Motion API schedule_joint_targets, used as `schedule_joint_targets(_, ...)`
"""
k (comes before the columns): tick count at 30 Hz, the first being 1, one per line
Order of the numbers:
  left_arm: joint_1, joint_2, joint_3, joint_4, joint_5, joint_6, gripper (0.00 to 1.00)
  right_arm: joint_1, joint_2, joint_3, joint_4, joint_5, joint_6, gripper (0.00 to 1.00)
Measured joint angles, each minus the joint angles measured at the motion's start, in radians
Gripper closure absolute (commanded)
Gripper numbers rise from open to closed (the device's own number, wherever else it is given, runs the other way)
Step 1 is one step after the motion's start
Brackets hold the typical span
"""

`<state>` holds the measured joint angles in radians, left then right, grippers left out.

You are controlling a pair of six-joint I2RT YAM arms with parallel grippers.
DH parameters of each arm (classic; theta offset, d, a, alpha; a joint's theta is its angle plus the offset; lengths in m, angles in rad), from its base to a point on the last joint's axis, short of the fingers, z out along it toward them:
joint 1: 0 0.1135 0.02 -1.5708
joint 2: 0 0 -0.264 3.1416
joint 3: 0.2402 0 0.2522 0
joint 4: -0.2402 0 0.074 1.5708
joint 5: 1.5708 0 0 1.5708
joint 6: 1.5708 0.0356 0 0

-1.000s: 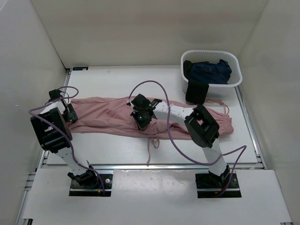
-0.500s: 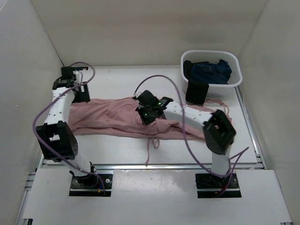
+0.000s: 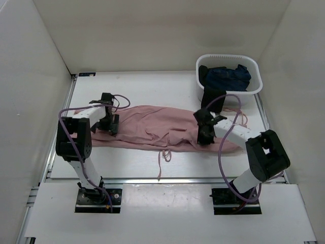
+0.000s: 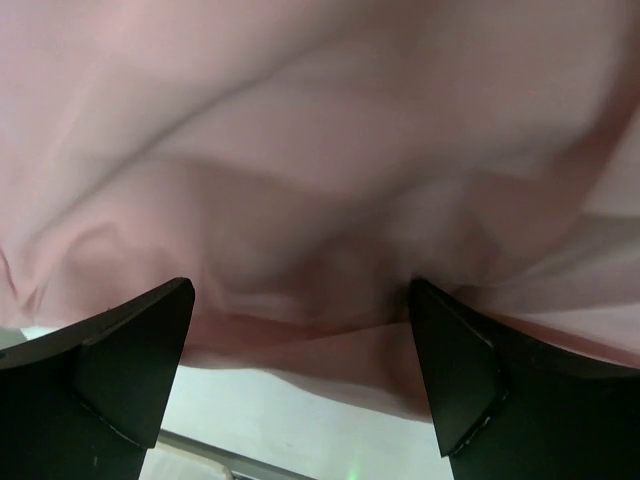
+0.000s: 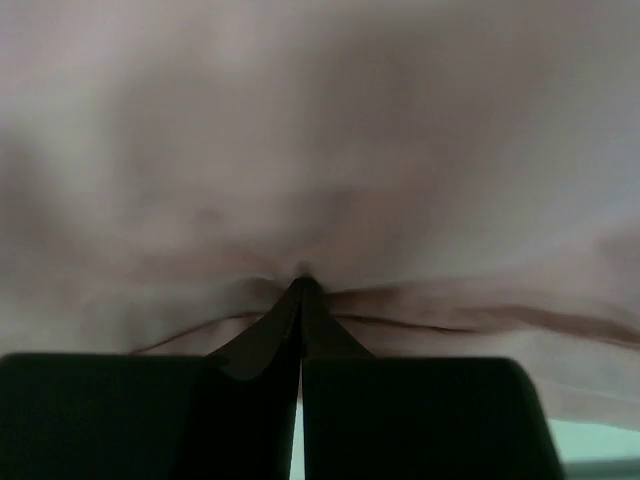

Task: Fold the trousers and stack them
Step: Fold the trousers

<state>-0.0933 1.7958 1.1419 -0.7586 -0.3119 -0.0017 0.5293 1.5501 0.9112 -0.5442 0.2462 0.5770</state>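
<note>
The dusty-pink trousers (image 3: 152, 127) lie stretched left to right across the table's middle, and their thin drawstring (image 3: 162, 158) trails toward the near edge. My left gripper (image 3: 108, 122) is low over their left end. In the left wrist view it (image 4: 300, 375) is open, with the pink fabric (image 4: 320, 180) just beyond and partly between the fingertips (image 4: 130, 365). My right gripper (image 3: 203, 133) sits on the right part of the trousers. In the right wrist view it (image 5: 302, 290) is shut, sliding over the pink fabric (image 5: 320, 150).
A white basket (image 3: 255, 89) stands at the back right and holds a dark navy garment (image 3: 228, 76). A black cloth (image 3: 212, 99) hangs over its front rim, close to my right arm. White walls enclose the table on three sides.
My left gripper has moved to the right over the trousers' left end. My right gripper has moved from the trousers' middle to their right part, sliding over the fabric.
</note>
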Motion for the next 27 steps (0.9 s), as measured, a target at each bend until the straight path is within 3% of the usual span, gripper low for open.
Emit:
schedule_joint_targets(4,0.02,-0.036,-0.054,0.034,-0.029,-0.004,0.0,-0.042,-0.061,-0.113,0.026,-0.014,0.042,1.0)
schedule_joint_targets(10,0.024,-0.072,-0.1,0.074,-0.045,-0.006,0.0,-0.274,-0.122,-0.185,0.074,-0.063,0.042,1.0)
schedule_joint_targets(14,0.025,-0.096,-0.126,0.092,-0.048,-0.006,0.0,-0.386,-0.156,-0.179,0.037,-0.057,-0.009,0.89)
schedule_joint_targets(17,0.028,-0.113,-0.146,0.094,-0.052,-0.006,0.0,-0.462,-0.257,-0.154,-0.023,-0.056,-0.035,0.61)
schedule_joint_targets(18,0.029,-0.118,-0.151,0.093,-0.053,-0.006,0.0,-0.499,-0.306,-0.145,-0.04,-0.06,-0.039,0.42)
schedule_joint_targets(21,0.033,-0.127,-0.161,0.085,-0.054,-0.006,0.0,-0.637,-0.432,-0.123,-0.072,-0.075,-0.03,0.13)
schedule_joint_targets(24,0.033,-0.129,-0.163,0.081,-0.054,-0.005,0.0,-0.755,-0.488,-0.127,-0.103,-0.098,-0.002,0.01)
schedule_joint_targets(27,0.034,-0.129,-0.163,0.078,-0.053,-0.005,0.0,-0.785,-0.496,-0.17,-0.101,-0.123,0.025,0.01)
